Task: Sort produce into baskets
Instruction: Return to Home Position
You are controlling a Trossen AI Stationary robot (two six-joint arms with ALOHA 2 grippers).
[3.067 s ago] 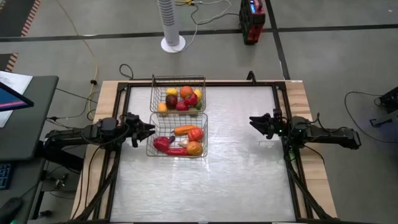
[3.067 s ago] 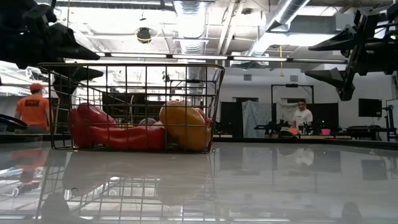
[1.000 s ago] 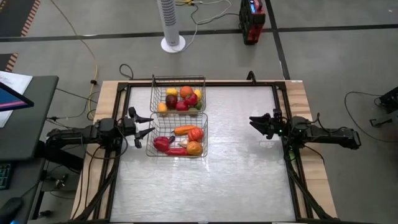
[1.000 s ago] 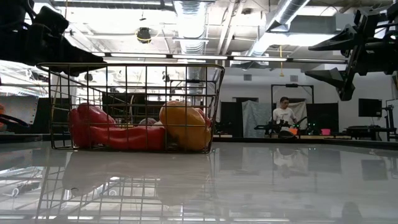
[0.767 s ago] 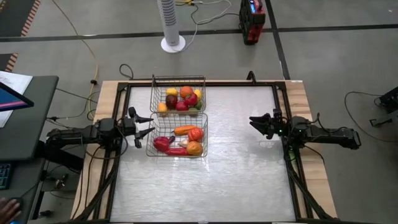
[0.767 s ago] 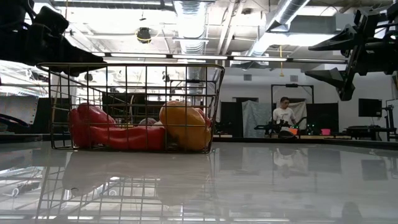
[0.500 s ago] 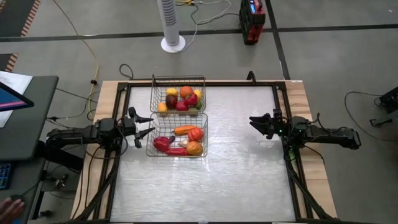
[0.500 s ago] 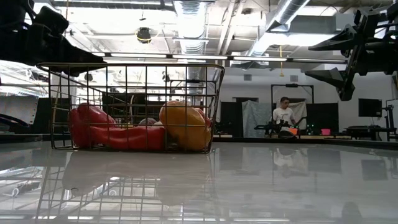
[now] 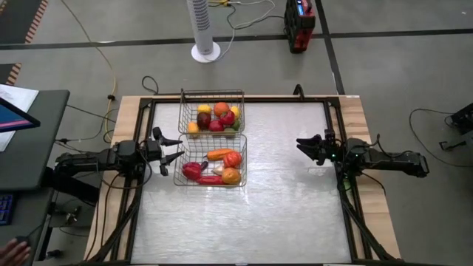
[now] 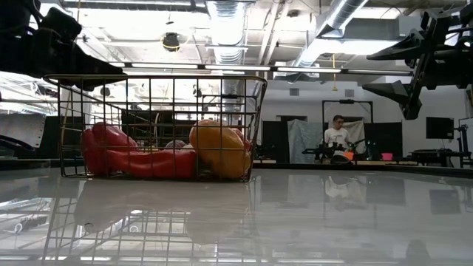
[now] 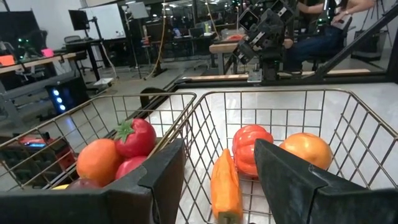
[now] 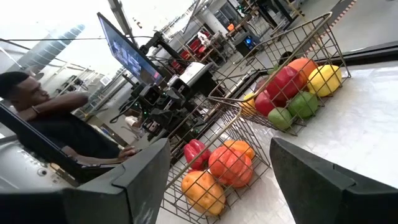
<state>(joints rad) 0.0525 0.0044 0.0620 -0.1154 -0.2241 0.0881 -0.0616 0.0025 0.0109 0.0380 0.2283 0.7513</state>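
Having eased back from the front basket (image 9: 244, 159), left pincer (image 9: 172, 150) wide; right pincer (image 9: 301, 145) wide, unmoved.

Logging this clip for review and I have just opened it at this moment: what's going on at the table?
Nothing is being handled. The produce in view lies inside two wire baskets, the far basket and the near basket, set end to end left of the middle of the table. The left gripper hovers open beside the near basket's left wall. The right gripper hovers open over the right side, apart from both baskets. Sorting looks finished.
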